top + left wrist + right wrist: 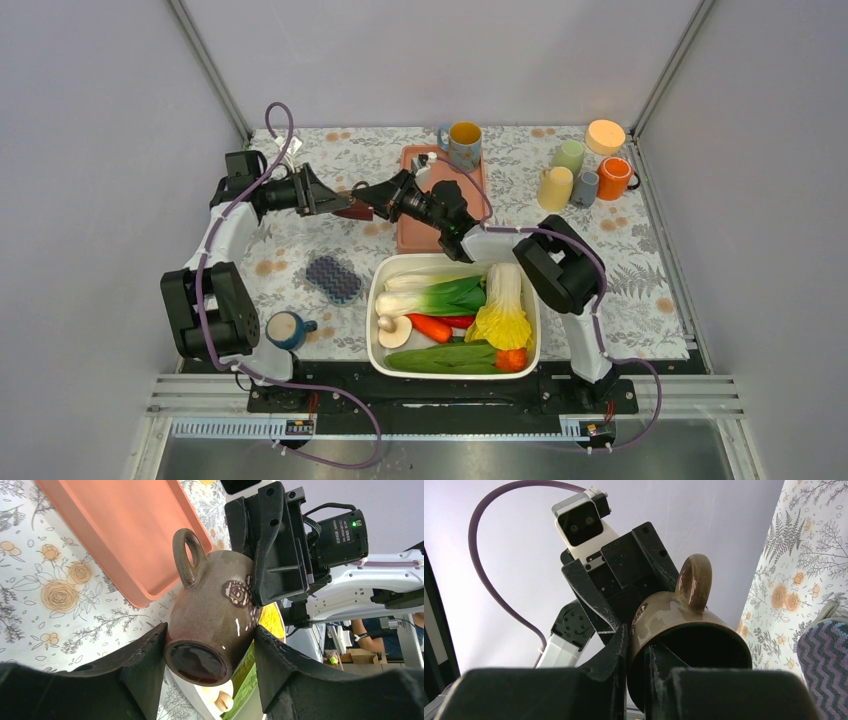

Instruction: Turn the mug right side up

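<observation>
Right claw [638, 647] clenches the rim of the glazed brown ceramic mug [215, 605], gripped sideways in mid-air by the left claw [210, 650]; mid-handover, the left should release next.

Glossy glazed mug [215, 610], matt plastic fingers [142, 672]

Top looks down from afar -- wrist views closely share mug [210, 610].

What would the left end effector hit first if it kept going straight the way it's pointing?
The left end effector holds the brown mug; straight past it comes the right end effector, clamped on the mug's rim. They look level, though depth is unclear.
</observation>
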`<state>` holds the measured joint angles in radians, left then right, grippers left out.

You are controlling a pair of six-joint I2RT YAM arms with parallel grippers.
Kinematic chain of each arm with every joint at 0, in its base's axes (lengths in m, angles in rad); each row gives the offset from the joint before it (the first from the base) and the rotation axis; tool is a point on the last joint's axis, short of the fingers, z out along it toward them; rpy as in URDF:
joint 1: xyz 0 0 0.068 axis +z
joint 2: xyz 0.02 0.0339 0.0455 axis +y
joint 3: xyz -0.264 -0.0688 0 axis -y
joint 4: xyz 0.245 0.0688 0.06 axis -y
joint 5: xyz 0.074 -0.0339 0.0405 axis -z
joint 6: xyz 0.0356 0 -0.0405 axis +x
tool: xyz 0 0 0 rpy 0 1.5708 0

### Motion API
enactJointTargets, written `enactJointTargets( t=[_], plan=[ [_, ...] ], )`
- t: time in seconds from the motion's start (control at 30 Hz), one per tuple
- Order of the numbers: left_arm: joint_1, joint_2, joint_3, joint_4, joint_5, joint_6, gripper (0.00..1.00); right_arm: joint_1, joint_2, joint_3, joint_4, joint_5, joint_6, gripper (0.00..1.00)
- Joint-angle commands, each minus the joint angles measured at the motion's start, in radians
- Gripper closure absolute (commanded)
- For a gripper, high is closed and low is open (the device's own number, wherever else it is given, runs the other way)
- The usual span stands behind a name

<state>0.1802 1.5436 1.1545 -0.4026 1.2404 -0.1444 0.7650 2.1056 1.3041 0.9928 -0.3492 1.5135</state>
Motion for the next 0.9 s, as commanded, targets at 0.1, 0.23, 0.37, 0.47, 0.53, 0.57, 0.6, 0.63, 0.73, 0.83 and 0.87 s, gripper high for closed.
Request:
enactJointTargets(
  t=[0.1,0.23,0.37,0.47,0.53,0.57,0.6,0.63,0.73,0.83,0.87],
  plan=[
    [0.053,0.008,0.049,-0.053,-0.013,0.112,0.31,-0.047,-0.178,-0.077,-0.026,0.079,-0.234,1.0],
    [0.062,0.016,0.095,-0.117,-0.124,0.188,0.01,-0.052,-0.281,-0.044,-0.307,0.128,-0.594,1.0],
    [0.065,0.015,0.137,-0.204,-0.291,0.287,0.01,-0.054,-0.33,0.054,-0.644,0.189,-0.944,1.0],
    [0.065,0.021,0.153,-0.251,-0.43,0.342,0.01,-0.054,-0.247,0.34,-1.11,0.241,-1.289,1.0],
    [0.065,0.027,0.159,-0.29,-0.477,0.385,0.01,-0.057,-0.136,0.577,-1.393,0.275,-1.481,1.0],
    [0.065,0.029,0.158,-0.306,-0.49,0.405,0.01,-0.057,-0.082,0.676,-1.498,0.286,-1.57,1.0],
    [0.064,0.031,0.155,-0.318,-0.504,0.424,0.01,-0.059,-0.029,0.77,-1.592,0.296,-1.633,1.0],
    [0.065,0.033,0.149,-0.325,-0.515,0.443,0.01,-0.059,0.025,0.861,-1.678,0.313,-1.685,1.0],
    [0.066,0.045,0.141,-0.349,-0.546,0.478,0.01,-0.062,0.19,1.16,-1.895,0.341,-1.813,1.0],
    [0.064,0.065,0.141,-0.377,-0.559,0.5,0.01,-0.068,0.296,1.276,-1.953,0.341,-1.9,1.0],
    [0.063,0.069,0.139,-0.382,-0.558,0.504,0.01,-0.072,0.309,1.281,-1.95,0.334,-1.922,1.0]
  ],
)
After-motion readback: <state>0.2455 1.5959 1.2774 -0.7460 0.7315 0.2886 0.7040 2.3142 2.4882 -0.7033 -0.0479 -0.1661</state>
